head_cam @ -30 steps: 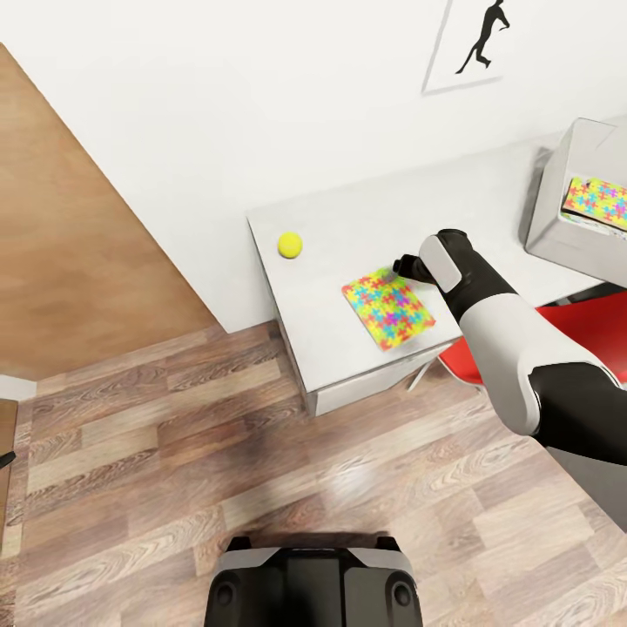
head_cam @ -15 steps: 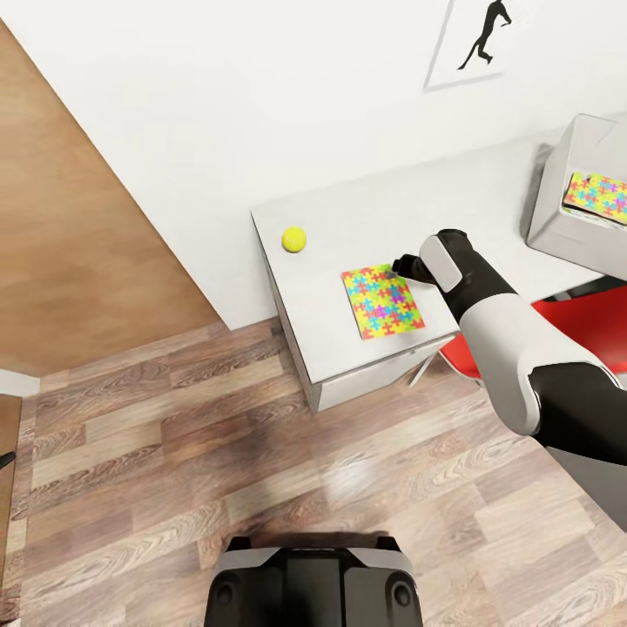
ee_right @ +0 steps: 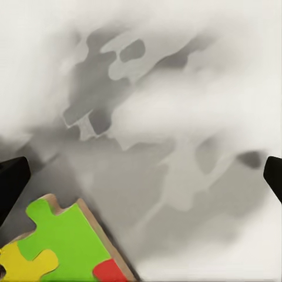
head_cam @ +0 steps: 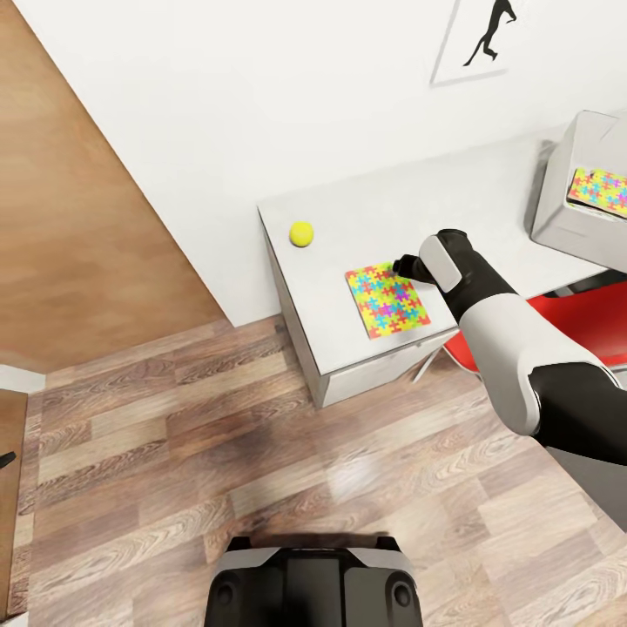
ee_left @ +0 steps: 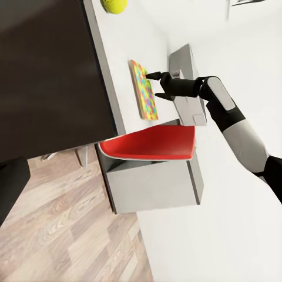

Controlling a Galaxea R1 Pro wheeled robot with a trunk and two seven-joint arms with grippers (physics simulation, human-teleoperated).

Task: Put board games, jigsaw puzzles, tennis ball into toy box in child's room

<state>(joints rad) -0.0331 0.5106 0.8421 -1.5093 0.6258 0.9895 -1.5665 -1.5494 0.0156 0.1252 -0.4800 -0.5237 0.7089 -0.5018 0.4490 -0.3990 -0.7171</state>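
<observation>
- As the head view has swung since a second ago, the right hand [head_cam: 403, 265] keeps spread fingers over the jigsaw puzzle's [head_cam: 387, 300] corner.
- Puzzle lies ungrasped on the tabletop [head_cam: 366, 218]; tennis ball [head_cam: 301, 233] nearby, toy box [head_cam: 570, 196] well apart.

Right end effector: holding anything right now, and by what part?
Nothing held. The right end effector is open above the table, its fingertips wide apart, with only a corner of the jigsaw puzzle below it.

The toy box [head_cam: 570, 213] is cut off by the frame edge, its contents mostly hidden.
</observation>
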